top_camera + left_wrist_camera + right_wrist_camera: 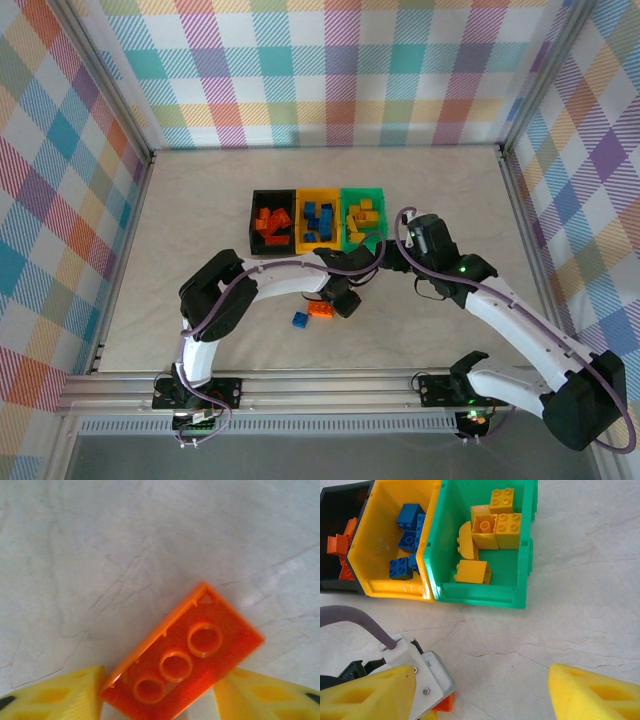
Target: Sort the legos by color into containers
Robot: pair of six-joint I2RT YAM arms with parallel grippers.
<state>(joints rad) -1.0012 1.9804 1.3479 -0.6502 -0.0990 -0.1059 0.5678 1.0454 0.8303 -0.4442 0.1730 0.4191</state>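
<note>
The orange rectangular plastic brick (185,660), underside up on the pale worktop (100,555), lies between the left hand's (157,692) fingers (60,695), its long axis skewed across them. The right hand (482,695) is held apart, empty, before the green plastic bin (480,597).

Bins (318,247) stand abreast; before them lies a brick (321,309), a second brick (300,320) leftward.

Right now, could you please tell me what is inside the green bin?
The green bin holds yellow bricks, about six, loosely piled, with bare green floor beside them. Whatever lies beneath the pile is covered, so I cannot see it.
</note>
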